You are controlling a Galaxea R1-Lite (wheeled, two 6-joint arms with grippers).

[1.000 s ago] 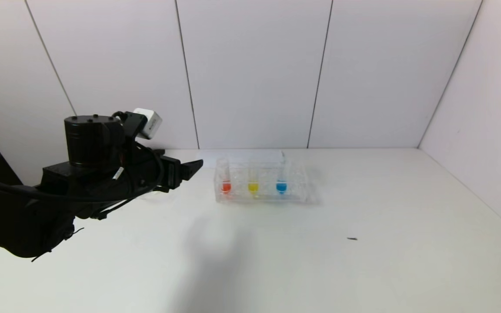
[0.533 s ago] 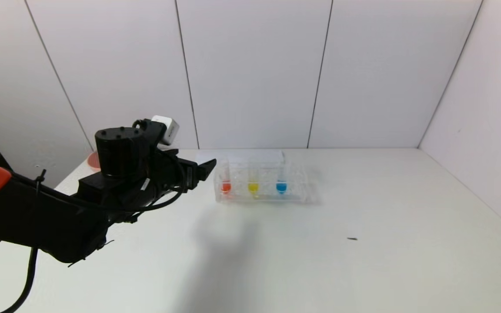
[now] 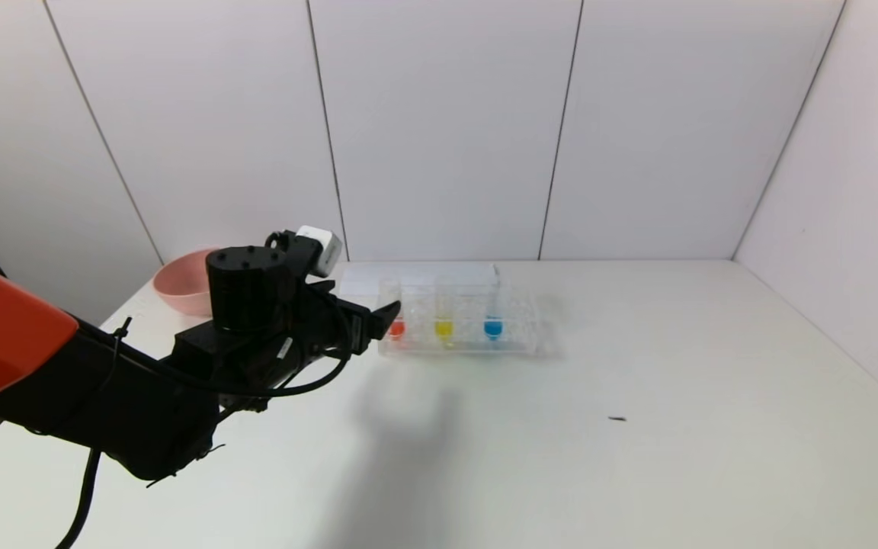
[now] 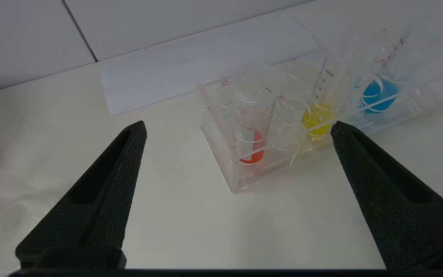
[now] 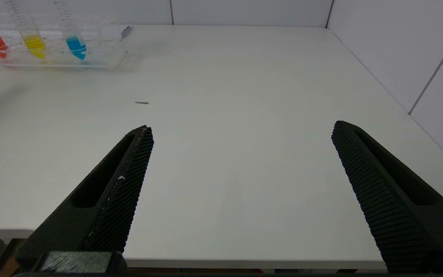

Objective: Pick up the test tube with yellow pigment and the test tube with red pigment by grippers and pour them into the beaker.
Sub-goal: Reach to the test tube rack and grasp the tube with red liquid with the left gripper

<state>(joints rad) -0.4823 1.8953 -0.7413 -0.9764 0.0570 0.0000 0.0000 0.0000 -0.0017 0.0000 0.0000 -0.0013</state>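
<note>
Left gripper [image 3: 389, 314] is hovering above the table [image 3: 561, 457] just left of the clear tube rack [image 3: 515, 343], its tip overlapping the rack's left end in the head view; wrist view shows the jaws standing wide apart and holding nothing [image 4: 238, 129]. Test tube with red pigment [image 4: 251, 115] is sitting upright in the rack's near-left slot, framed between the fingers [image 4: 106, 184] but not touched. Test tube with yellow pigment [image 4: 323, 100] is standing next along, blue tube [image 4: 379, 82] beyond it. Left wrist view is also showing a white paper sheet [image 4: 206, 65] lying behind the rack and a clear rim at the frame corner [image 4: 2, 223], can't tell whether that's the beaker. Head view alone is showing the pink bowl [image 3: 184, 282] back left. Right gripper [image 5: 240, 130] is appearing only in its own wrist view, spread wide, empty, hovering above the table by the near edge, well apart from the rack. A small dark speck [image 3: 617, 418] is lying on the table.
</note>
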